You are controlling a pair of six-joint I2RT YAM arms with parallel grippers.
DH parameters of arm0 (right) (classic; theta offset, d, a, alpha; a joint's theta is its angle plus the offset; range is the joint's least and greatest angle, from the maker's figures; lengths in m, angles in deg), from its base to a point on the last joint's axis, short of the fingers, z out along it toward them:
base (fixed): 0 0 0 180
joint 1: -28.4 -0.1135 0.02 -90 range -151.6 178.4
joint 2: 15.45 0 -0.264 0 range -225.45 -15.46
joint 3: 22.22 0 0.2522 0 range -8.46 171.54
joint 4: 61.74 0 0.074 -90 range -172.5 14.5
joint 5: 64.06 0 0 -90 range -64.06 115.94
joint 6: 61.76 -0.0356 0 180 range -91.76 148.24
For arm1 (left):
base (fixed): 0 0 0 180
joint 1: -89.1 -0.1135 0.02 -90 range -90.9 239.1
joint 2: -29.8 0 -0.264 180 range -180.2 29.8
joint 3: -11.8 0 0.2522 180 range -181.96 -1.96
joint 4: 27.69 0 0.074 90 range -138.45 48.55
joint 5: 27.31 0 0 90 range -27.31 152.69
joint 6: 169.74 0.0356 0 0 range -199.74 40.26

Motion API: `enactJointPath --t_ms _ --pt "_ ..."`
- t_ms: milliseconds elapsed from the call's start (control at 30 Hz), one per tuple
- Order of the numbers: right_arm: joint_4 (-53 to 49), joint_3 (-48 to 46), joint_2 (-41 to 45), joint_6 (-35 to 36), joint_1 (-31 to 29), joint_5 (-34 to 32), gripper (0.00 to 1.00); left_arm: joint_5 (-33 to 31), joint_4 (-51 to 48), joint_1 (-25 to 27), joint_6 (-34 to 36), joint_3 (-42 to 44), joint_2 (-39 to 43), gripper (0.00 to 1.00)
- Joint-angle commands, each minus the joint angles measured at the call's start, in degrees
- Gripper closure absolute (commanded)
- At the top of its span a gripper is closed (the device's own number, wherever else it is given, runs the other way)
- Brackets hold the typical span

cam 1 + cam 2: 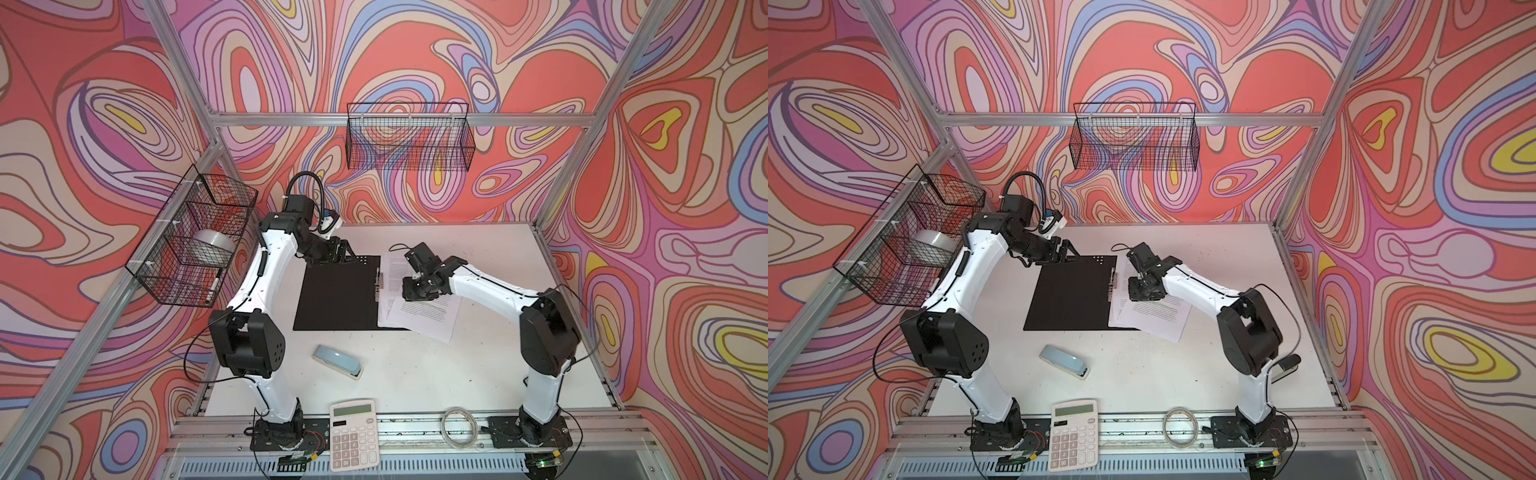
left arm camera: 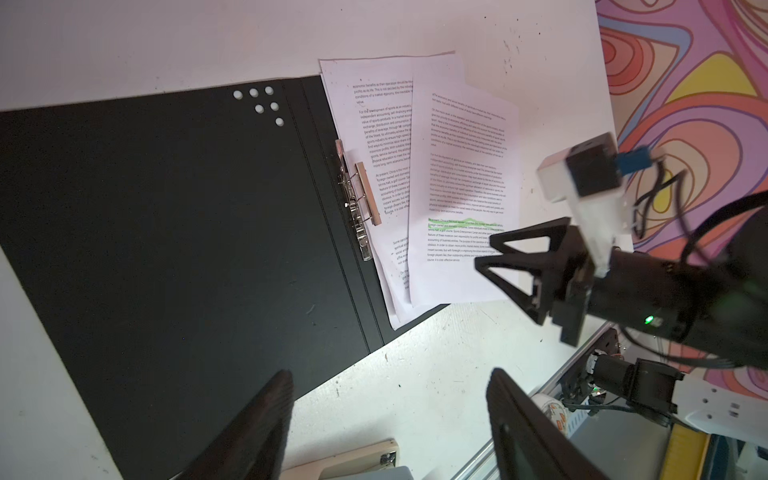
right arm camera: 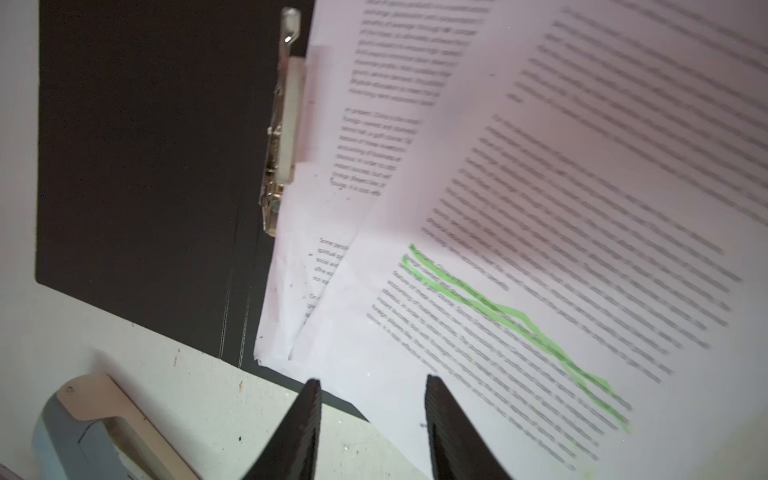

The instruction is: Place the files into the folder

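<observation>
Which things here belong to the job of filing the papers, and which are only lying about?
Job: white printed paper sheets with green highlighting; thin open folder, black inside.
Lying about: white calculator; grey-blue stapler; grey tape roll.

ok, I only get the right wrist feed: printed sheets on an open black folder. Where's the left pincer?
Observer: The left pincer is at the far edge of the thin open black folder, over its left flap, jaws open, empty.
Operator: Far end of the sheets?
Observer: The white printed paper sheets stick out slightly past the folder's far edge onto the white table.
Operator: Anything else around?
Observer: A white desk calculator lies at the table's near edge.
</observation>
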Motion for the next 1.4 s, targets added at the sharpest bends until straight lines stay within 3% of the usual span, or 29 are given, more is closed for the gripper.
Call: enactJointPath --t_ms 0,133,300,600,1033,1367 --pt "5.35 -7.58 7.75 -6.27 7.35 0.72 0.56 -0.76 -2.58 -0.09 4.66 0.58 4.42 0.19" --pt "5.26 -12.47 10.21 -7.46 13.37 2.47 0.51 -1.49 0.19 -0.09 5.13 4.9 8.17 0.12" --pt "9.07 -17.61 10.36 -9.74 19.04 6.88 0.51 -0.39 1.92 0.06 4.9 9.03 9.28 0.11" --pt "6.94 -16.68 7.56 -8.22 20.46 6.71 0.5 -0.62 6.37 0.08 1.4 12.52 8.78 0.1" --pt "9.83 -15.75 0.45 -3.36 22.07 8.86 0.5 0.53 5.23 0.08 -3.13 7.65 1.54 0.08" --pt "11.12 -12.28 -4.83 -0.94 22.35 11.86 0.5 1.12 7.35 0.08 -6.21 8.59 -0.31 0.08"
